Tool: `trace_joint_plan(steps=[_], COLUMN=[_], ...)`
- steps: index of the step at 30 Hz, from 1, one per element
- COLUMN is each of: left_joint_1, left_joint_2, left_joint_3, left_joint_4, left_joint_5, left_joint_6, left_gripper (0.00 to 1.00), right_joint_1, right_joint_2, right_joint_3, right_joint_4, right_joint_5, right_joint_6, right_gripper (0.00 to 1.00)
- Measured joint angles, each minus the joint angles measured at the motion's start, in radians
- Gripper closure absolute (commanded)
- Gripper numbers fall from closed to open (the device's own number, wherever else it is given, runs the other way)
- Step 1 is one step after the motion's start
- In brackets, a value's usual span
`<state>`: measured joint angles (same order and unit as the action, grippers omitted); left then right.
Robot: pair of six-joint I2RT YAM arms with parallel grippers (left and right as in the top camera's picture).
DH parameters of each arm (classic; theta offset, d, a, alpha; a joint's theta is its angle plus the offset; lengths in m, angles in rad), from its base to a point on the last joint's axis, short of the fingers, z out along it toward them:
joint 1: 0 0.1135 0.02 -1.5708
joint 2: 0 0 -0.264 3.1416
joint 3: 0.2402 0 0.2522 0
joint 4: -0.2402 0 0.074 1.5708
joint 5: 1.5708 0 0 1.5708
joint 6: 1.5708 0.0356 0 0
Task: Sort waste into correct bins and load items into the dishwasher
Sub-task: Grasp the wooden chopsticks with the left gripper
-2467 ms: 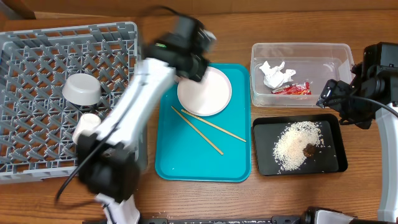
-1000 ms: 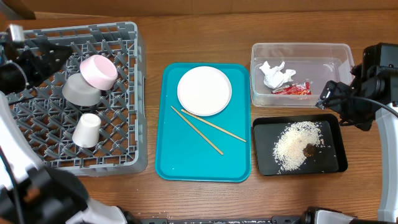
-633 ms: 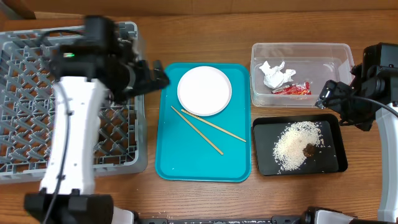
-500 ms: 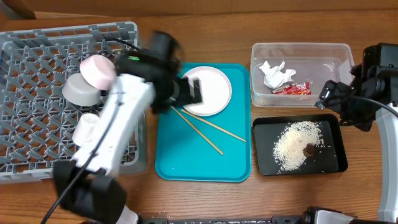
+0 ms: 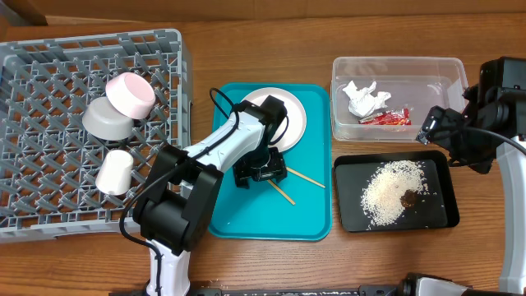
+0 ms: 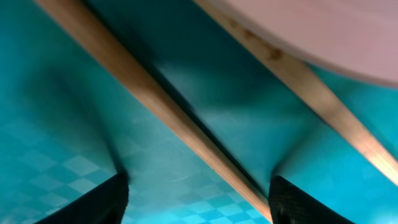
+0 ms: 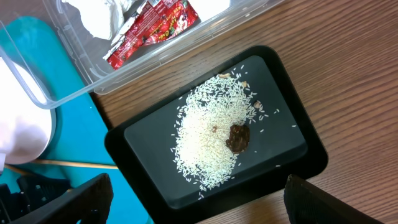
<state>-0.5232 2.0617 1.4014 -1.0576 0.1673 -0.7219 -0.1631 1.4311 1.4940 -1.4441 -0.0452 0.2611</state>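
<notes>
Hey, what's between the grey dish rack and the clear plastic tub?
The overhead view shows the teal serving tray there, carrying the white plate and chopsticks, with the left pincer open over the chopsticks.

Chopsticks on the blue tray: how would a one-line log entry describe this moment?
left gripper: open, astride one chopstick | right gripper: open, near clear tub | plate: on tray, not yet racked

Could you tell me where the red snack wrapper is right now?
Overhead, the red snack wrapper lies inside the clear tub on the table's right side, just beside the white tissue.
</notes>
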Motion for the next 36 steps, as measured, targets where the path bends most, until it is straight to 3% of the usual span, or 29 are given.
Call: trace_joint_plan(steps=[7, 9, 18, 22, 28, 33, 34, 35, 36], left_joint_1=[0.000, 0.000, 0.047, 0.117, 0.310, 0.483, 0.502, 0.512, 0.516], left_joint_2=[0.000, 0.001, -0.015, -0.148, -0.460, -0.478, -0.467, -0.455, -0.442], left_joint_3=[0.000, 0.000, -0.002, -0.004, -0.001, -0.001, -0.001, -0.001, -0.001], left_joint_4=[-0.008, -0.013, -0.030, -0.031, -0.037, -0.007, -0.007, -0.007, -0.007], left_joint_5=[-0.012, -0.011, -0.014, -0.057, -0.188, -0.267, -0.270, -0.270, -0.270], left_joint_6=[-0.009, -0.013, -0.012, 0.023, 0.159, 0.374, 0.417, 0.447, 0.473], left_gripper=[0.96, 0.96, 0.96, 0.96, 0.96, 0.96, 0.90, 0.71, 0.60], right_joint_1=[0.000, 0.000, 0.000, 0.000, 0.000, 0.000, 0.000, 0.000, 0.000], right_joint_2=[0.000, 0.000, 0.000, 0.000, 0.000, 0.000, 0.000, 0.000, 0.000], right_joint_3=[0.000, 0.000, 0.000, 0.000, 0.000, 0.000, 0.000, 0.000, 0.000], right_joint_4=[0.000, 0.000, -0.006, -0.006, -0.003, -0.005, -0.005, -0.004, -0.004], right_joint_5=[0.000, 0.000, 0.000, 0.000, 0.000, 0.000, 0.000, 0.000, 0.000], right_joint_6=[0.000, 0.000, 0.000, 0.000, 0.000, 0.000, 0.000, 0.000, 0.000], right_gripper=[0.10, 0.11, 0.10, 0.11, 0.10, 0.10, 0.11, 0.10, 0.11])
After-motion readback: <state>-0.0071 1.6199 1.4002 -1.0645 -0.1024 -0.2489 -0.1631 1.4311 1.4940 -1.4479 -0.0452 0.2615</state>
